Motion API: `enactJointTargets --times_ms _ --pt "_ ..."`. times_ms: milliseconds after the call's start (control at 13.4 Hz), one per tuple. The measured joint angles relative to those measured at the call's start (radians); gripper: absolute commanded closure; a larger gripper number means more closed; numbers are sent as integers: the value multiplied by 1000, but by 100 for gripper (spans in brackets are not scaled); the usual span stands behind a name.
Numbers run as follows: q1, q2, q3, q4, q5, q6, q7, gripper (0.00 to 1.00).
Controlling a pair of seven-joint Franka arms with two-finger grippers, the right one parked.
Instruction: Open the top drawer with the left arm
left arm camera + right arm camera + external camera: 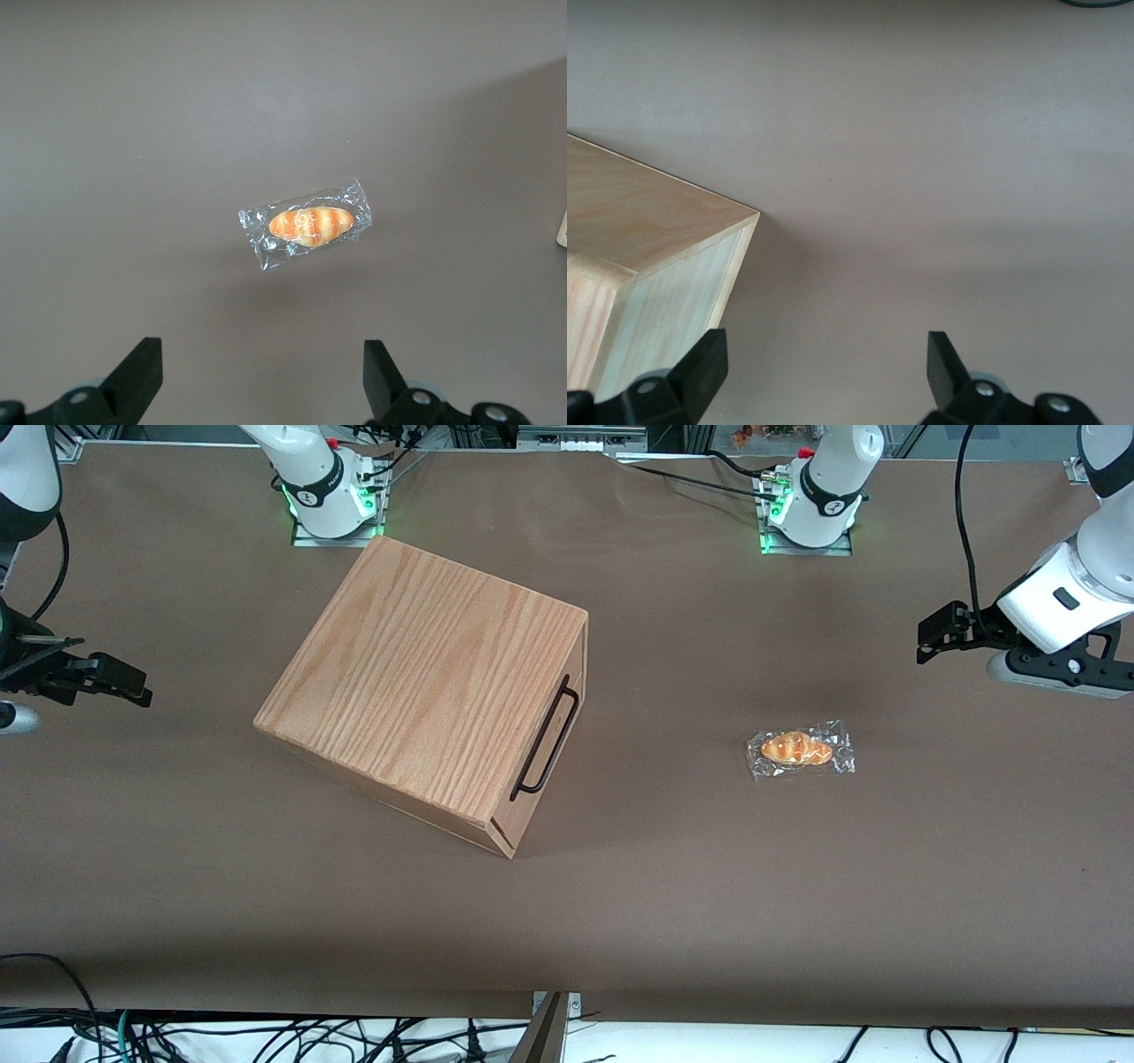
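Cabinet mid-table, top drawer shut, its black handle facing the working arm's end. Wrapped bread roll lies between handle and arm; a low approach could knock it. Gripper of the left arm hovers well apart from the cabinet, fingers spread wide, holding nothing.

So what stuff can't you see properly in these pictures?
- Inside the top drawer: front view shows it shut, so its front hides any contents.
- Any lower drawers: the cabinet top blocks most of its front in the front view.
- Most of the cabinet in the right wrist view: cut off by the edge.
- The bread kind: the shiny wrapper blurs it in the left wrist view.
- The open claw, above the table near the bread: only its fingertips show in the left wrist view; the edge cuts off the rest.
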Motion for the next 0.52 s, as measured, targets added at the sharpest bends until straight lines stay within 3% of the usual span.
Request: enactJointTargets --times_ms 522 --pt "0 0 0 0 -1 -7 0 0"
